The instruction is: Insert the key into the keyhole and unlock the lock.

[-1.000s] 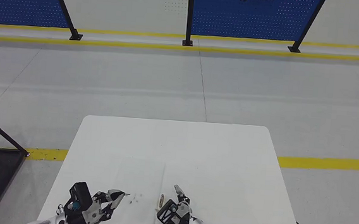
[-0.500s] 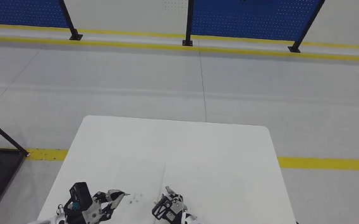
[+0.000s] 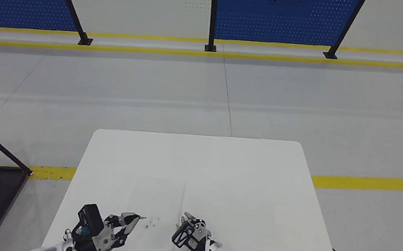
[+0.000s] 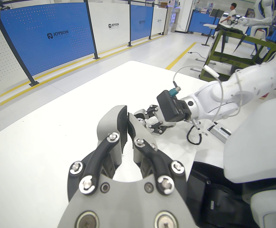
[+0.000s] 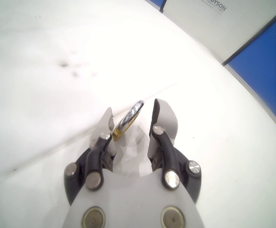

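A small padlock (image 5: 126,122) with a brass body and a chrome shackle stands tilted on the white table (image 3: 198,168), near its front edge. My right gripper (image 5: 133,106) is open and straddles it. The lock leans against one finger (image 5: 107,121), and a gap separates it from the other. In the top view the right gripper (image 3: 184,225) covers the lock. My left gripper (image 4: 127,112) hovers just left of it, with its pads pressed together at the tips; I cannot make out a key between them. It points at the right gripper (image 4: 144,122).
A few dark specks (image 3: 150,222) lie on the table between the two grippers. A flat grey box (image 4: 220,131) sits by the table's near edge beside the right arm. The far half of the table is bare.
My right gripper has shifted left over the padlock, which lay in plain sight beside it a second ago; its fingers now sit on either side of it. The left arm has not moved.
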Action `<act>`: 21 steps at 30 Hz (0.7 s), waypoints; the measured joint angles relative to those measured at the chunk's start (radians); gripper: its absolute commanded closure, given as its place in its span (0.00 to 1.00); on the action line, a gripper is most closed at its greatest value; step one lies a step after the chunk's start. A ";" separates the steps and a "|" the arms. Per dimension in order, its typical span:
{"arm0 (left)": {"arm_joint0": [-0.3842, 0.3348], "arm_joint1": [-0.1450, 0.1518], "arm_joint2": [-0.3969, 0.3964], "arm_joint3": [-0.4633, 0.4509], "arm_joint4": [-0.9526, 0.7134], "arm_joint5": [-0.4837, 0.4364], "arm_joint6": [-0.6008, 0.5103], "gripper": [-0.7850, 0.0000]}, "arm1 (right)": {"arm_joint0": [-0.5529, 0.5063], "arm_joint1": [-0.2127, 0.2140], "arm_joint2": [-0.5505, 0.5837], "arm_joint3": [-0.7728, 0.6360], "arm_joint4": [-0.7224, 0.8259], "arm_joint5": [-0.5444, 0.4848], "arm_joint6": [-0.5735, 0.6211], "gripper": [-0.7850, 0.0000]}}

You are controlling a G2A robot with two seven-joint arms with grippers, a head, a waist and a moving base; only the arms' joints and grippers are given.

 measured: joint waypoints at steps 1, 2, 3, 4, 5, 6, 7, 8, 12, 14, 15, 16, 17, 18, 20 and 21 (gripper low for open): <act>0.000 0.000 0.000 0.000 0.000 0.000 0.000 1.00 | -0.001 0.001 0.001 0.000 -0.002 -0.002 -0.002 0.68; 0.000 0.000 0.000 0.000 0.000 0.000 0.000 1.00 | -0.002 0.001 0.002 0.000 -0.003 -0.004 -0.004 0.70; 0.000 0.000 0.000 0.000 0.000 0.000 0.000 1.00 | -0.002 0.001 0.002 0.000 -0.003 -0.006 -0.004 0.75; 0.000 0.000 0.000 0.000 0.000 0.000 0.000 1.00 | -0.002 0.001 0.002 0.000 -0.004 -0.008 -0.004 0.76; 0.000 0.000 0.000 0.000 0.000 0.000 0.000 1.00 | -0.002 0.001 0.002 0.000 -0.003 -0.010 -0.004 0.80; 0.000 0.000 0.000 0.000 0.000 0.000 0.000 1.00 | -0.002 0.001 0.003 0.000 -0.003 -0.012 -0.005 0.87; 0.000 0.000 0.000 0.000 0.000 0.000 0.000 1.00 | -0.002 0.001 0.003 0.001 -0.001 -0.014 -0.005 0.93; 0.000 0.000 0.000 0.000 0.000 0.000 0.000 1.00 | -0.002 0.001 0.003 0.001 0.000 -0.015 -0.006 1.00; 0.000 0.000 0.000 0.000 0.000 0.000 0.000 1.00 | -0.008 0.002 0.009 -0.007 0.009 -0.018 -0.029 1.00; 0.000 0.000 0.000 0.000 0.000 0.000 0.000 1.00 | -0.026 0.010 0.025 -0.023 0.025 -0.029 -0.074 1.00; 0.000 0.000 0.000 0.000 0.000 0.000 0.000 1.00 | -0.039 0.015 0.035 -0.034 0.033 -0.038 -0.102 1.00; 0.000 0.000 0.000 0.000 0.000 0.000 0.000 1.00 | -0.057 0.022 0.050 -0.051 0.045 -0.051 -0.143 1.00; 0.000 0.000 0.000 0.000 0.000 0.000 0.000 1.00 | -0.071 0.028 0.062 -0.066 0.056 -0.064 -0.177 1.00; 0.000 0.000 0.000 0.000 0.000 0.000 0.000 1.00 | -0.085 0.034 0.074 -0.080 0.070 -0.084 -0.213 1.00; 0.000 0.000 0.000 0.000 0.000 0.000 0.000 1.00 | -0.118 0.049 0.102 -0.111 0.096 -0.143 -0.305 1.00; 0.000 0.000 0.000 0.000 0.000 0.000 0.000 1.00 | -0.132 0.056 0.114 -0.121 0.103 -0.170 -0.348 1.00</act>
